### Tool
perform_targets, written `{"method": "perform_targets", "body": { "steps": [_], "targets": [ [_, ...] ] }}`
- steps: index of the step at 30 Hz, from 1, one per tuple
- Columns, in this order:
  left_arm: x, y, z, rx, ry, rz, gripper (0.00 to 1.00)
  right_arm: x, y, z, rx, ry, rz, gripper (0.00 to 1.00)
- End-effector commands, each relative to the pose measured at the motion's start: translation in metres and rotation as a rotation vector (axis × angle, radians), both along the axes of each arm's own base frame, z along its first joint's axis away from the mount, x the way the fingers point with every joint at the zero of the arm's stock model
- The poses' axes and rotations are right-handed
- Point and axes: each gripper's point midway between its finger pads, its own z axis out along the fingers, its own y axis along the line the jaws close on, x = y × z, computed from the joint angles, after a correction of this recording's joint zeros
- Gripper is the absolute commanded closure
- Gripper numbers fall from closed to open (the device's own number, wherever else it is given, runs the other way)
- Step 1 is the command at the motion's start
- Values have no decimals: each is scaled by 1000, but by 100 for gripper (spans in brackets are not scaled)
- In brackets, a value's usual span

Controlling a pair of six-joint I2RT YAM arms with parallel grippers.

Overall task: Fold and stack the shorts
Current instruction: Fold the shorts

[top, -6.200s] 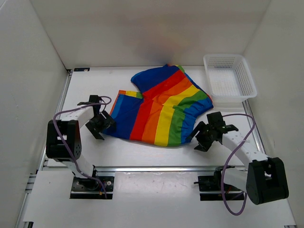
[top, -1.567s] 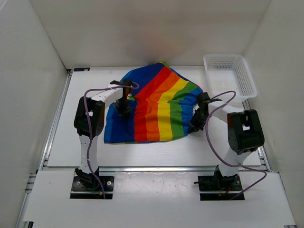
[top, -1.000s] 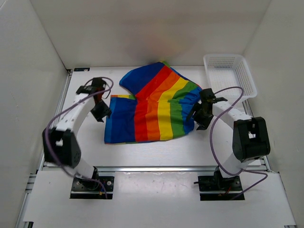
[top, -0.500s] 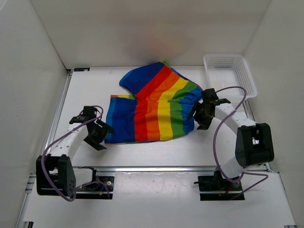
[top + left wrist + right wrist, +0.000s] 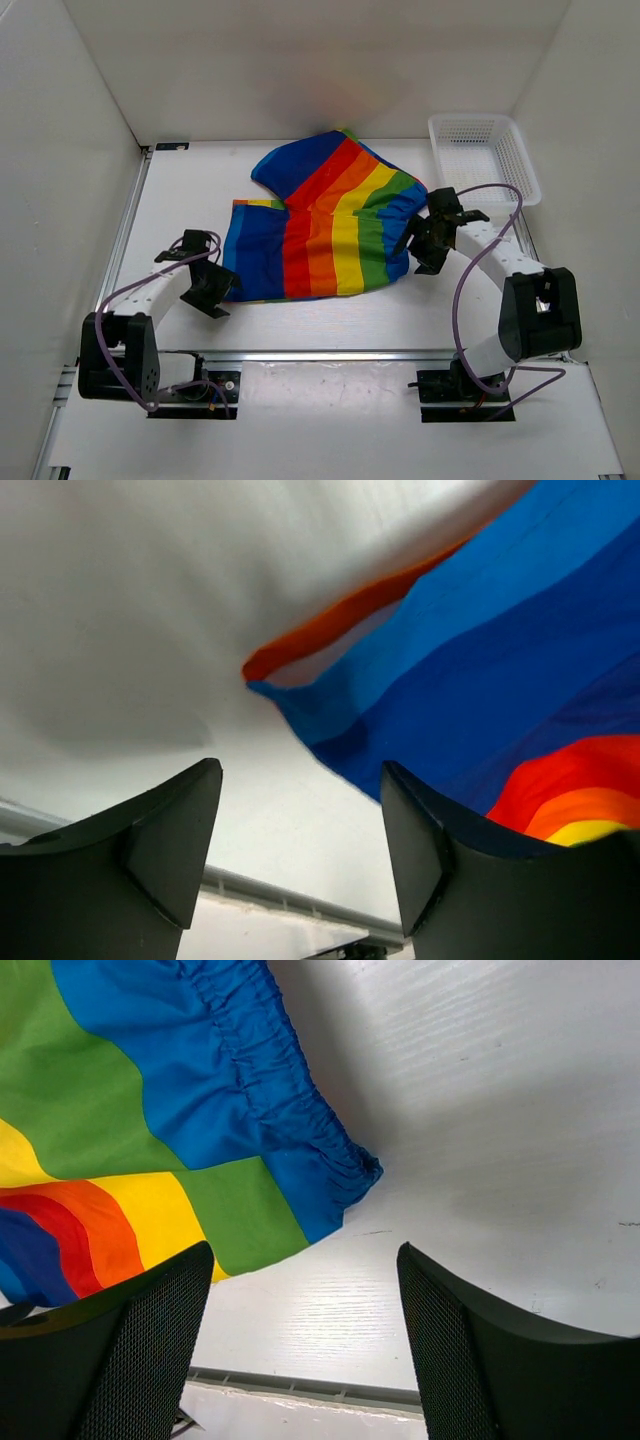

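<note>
The rainbow-striped shorts lie flat in the middle of the white table, with one leg folded up towards the back. My left gripper is low at their near left corner, open and empty. In the left wrist view the blue corner of the shorts and an orange-red hem lie just beyond my open left gripper. My right gripper stands open beside the right edge. The right wrist view shows the gathered blue waistband ahead of the open, empty right gripper.
A white mesh basket stands at the back right. A metal rail runs along the table's near edge, and white walls close in the left, right and back sides.
My left arm has drawn back from the shorts' left edge to their near left corner. The right gripper has moved towards the back. The back part of the shorts has shifted to the left.
</note>
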Motion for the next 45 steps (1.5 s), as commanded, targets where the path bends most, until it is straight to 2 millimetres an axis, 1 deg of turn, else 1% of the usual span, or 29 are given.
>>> {"method": "perform_targets", "body": {
  "steps": [1, 6, 7, 8, 9, 10, 12, 15, 17, 18, 19, 20, 22, 23, 24, 27, 28, 31, 34, 36, 37, 38, 39, 40, 41, 42, 43, 44, 45],
  "targets": [
    [10, 4, -10, 47, -3, 10, 28, -4, 0, 8, 11, -18, 10, 21],
    [20, 7, -13, 85, 13, 6, 35, -8, -1, 10, 14, -15, 2, 21],
    [28, 6, -9, 84, 1, 7, 38, -8, -1, 14, 17, -27, 2, 21],
    [26, 6, -15, 98, 25, -1, 42, -13, -3, 10, 20, -5, -4, 21],
    [30, 6, -14, 99, 20, -10, 47, -12, -3, 13, 26, -14, -12, 21],
    [33, 6, -13, 99, 19, -10, 65, -20, -1, 9, 39, 4, -5, 21],
    [35, 6, -17, 102, 35, -20, 89, -27, 0, 8, 72, 25, -13, 21],
    [42, -2, -8, 90, 1, -52, 89, -49, 1, -4, 114, 69, -29, 20],
    [46, -8, 1, 79, -33, -76, 89, -53, 12, -6, 187, 73, -40, 20],
    [51, -13, 11, 74, -73, -89, 89, -54, 15, -8, 214, 78, -47, 20],
    [52, -13, 14, 73, -85, -89, 89, -61, 18, -15, 240, 91, -56, 20],
    [54, -17, 19, 70, -105, -100, 89, -52, 23, -12, 276, 46, -59, 20],
    [57, -22, 28, 56, -136, -120, 89, -47, 28, -13, 319, 24, -98, 20],
    [57, -22, 28, 56, -136, -120, 89, -50, 28, -19, 325, 28, -111, 20],
    [56, -24, 28, 55, -136, -129, 89, -38, 30, -14, 342, -22, -111, 20],
    [53, -25, 27, 49, -126, -142, 89, -31, 26, -30, 304, -14, -134, 21],
    [53, -25, 27, 49, -126, -142, 89, -24, 25, -30, 296, -30, -138, 23],
    [56, -26, 30, 47, -136, -141, 89, -10, 21, -40, 256, -43, -151, 29],
    [57, -26, 35, 49, -146, -150, 89, 2, 21, -48, 242, -35, -158, 44],
    [60, -27, 38, 47, -156, -149, 89, 15, 19, -51, 217, -40, -172, 79],
    [63, -27, 43, 49, -165, -159, 89, 17, 16, -50, 191, -33, -167, 92],
    [65, -27, 50, 48, -180, -159, 89, 20, 13, -45, 165, -36, -159, 100],
    [67, -26, 56, 59, -197, -164, 89, 34, 11, -30, 140, -65, -153, 100],
    [71, -26, 68, 60, -217, -175, 89, 23, -3, -32, 49, -13, -141, 100],
    [73, -24, 73, 71, -222, -171, 89, 22, -9, -24, 8, -7, -136, 100],
    [74, -22, 77, 87, -226, -175, 89, 28, -12, -9, -18, -16, -127, 100],
    [80, -23, 87, 88, -246, -182, 89, 8, -17, -9, -46, 69, -113, 100],
    [81, -22, 90, 96, -252, -179, 89, 5, -20, -3, -53, 81, -110, 100],
    [81, -22, 93, 96, -252, -179, 89, 0, -17, 1, -37, 100, -85, 100]
  ]
}}
